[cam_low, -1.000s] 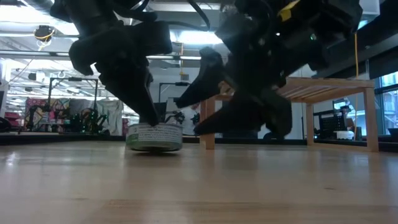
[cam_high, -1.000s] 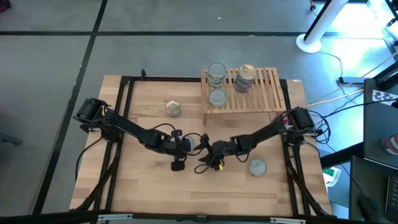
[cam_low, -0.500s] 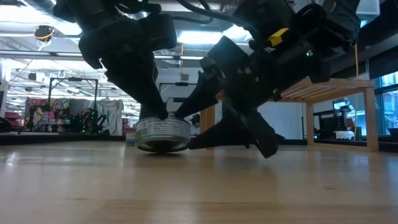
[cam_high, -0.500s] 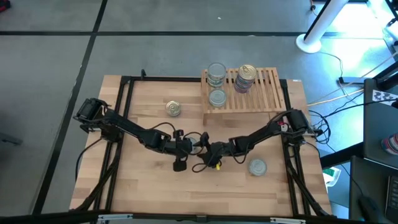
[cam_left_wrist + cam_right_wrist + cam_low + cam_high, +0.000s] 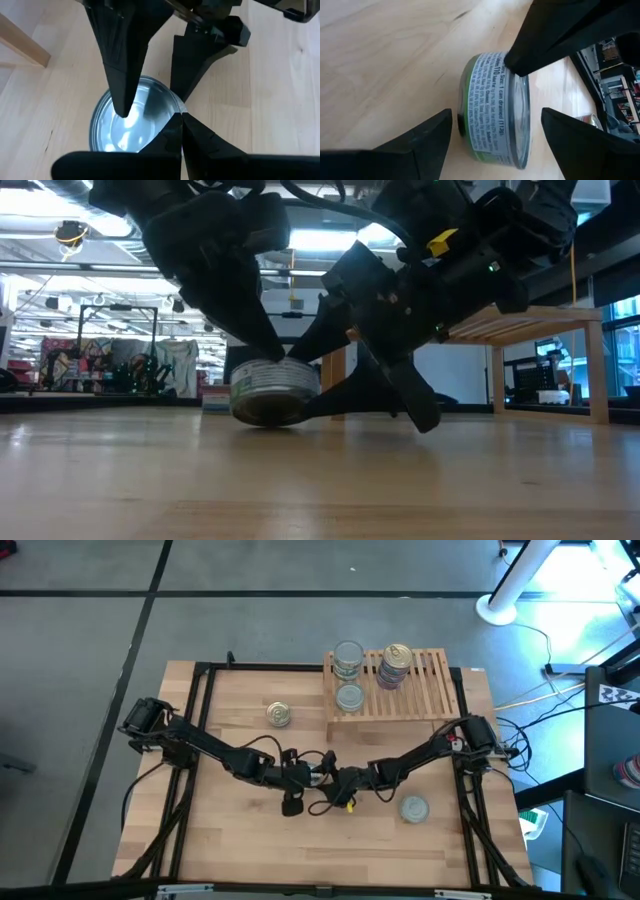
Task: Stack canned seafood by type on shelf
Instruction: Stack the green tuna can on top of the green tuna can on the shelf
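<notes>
One silver-topped can (image 5: 317,771) sits mid-table between my two grippers; the low view shows its printed side (image 5: 272,385) and dark underside, so it looks tipped. My left gripper (image 5: 304,776) stands at the can's left, fingers shut, tips on its rim. My right gripper (image 5: 328,783) is open and comes slanting from the right. One finger stands over the can's top and one low by its base (image 5: 492,115); neither touches it. The slatted shelf (image 5: 420,690) holds two can stacks (image 5: 347,658) (image 5: 396,665) and a single silver can (image 5: 349,697). My left gripper (image 5: 179,119) rests its shut fingertips on the can's top rim (image 5: 170,112), on the side nearer the table's near edge, slanting down from above. In the right wrist view a fingertip (image 5: 512,65) meets the side wall just under the lid. Whether the tips nip the lip or only press, I cannot tell.
A gold-topped can (image 5: 279,714) stands on the table left of the shelf. A silver-topped can (image 5: 414,808) stands near the right arm's base. In the low view the shelf (image 5: 520,320) rises behind the right gripper. Bare planks lie along the near edge.
The left gripper moved a little toward the table's right, and the can slid with it toward the right gripper. The can's underside came into sight in the low view. The right gripper turned a little and closed in, its fingers now above and below the can.
</notes>
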You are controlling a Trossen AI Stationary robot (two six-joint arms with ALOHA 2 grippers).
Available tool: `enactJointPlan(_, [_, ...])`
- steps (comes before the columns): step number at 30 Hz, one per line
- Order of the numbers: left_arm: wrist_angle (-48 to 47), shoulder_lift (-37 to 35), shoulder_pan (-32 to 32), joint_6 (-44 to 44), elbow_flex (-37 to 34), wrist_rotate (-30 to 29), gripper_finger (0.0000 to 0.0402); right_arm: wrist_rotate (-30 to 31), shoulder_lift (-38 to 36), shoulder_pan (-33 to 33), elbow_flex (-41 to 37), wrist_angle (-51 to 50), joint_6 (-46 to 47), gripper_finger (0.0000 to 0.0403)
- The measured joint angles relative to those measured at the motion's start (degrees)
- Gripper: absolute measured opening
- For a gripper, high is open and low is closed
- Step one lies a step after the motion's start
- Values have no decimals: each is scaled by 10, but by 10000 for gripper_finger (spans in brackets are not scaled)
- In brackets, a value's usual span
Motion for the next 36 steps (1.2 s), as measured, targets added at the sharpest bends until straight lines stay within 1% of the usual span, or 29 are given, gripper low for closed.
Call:
enactJointPlan(4, [12,0,0,0,0,0,1,23,0,0,0,-1,0,305])
enactJointPlan(7, [21,0,0,0,0,-1,1,28,0,0,0,-2,0,303])
enactJointPlan(10, [22,0,0,0,0,-1,1,28,0,0,0,-3,0,287])
enactJointPlan(14, [22,0,0,0,0,-1,1,27,0,0,0,-6,0,246])
enactJointPlan(20, [21,-1,0,0,0,-4,1,26,0,0,-1,-8,-1,162])
enactJointPlan(22, [22,-3,0,0,1,-5,2,25,0,1,-1,-7,-1,141])
enactJointPlan(28, [20,-9,0,9,1,-3,5,25,0,1,-1,-10,1,140])
enactJointPlan(34, [16,-45,2,21,0,3,54,33,-4,3,0,-13,2,148])
enactJointPlan(36, [1,-64,2,38,0,2,66,59,-12,7,0,-14,2,148])
